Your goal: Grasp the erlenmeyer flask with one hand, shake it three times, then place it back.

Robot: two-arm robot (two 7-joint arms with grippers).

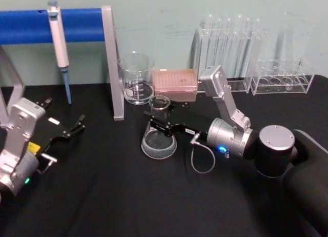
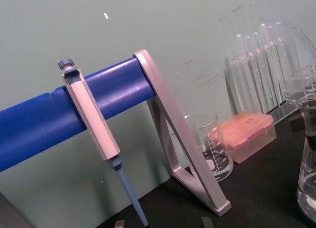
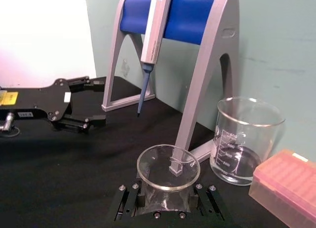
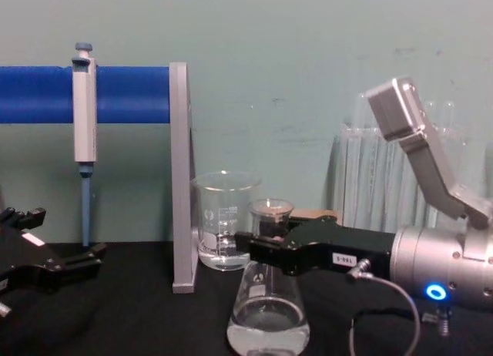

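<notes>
Right hand (image 4: 262, 248) — clamped round flask (image 4: 268, 317) neck.

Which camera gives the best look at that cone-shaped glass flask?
The chest view: it shows the erlenmeyer flask side-on, from base and liquid to rim, with the right gripper clamped on its neck. The head view sees it from above, the right wrist view mostly its rim, the left wrist view one edge.
</notes>
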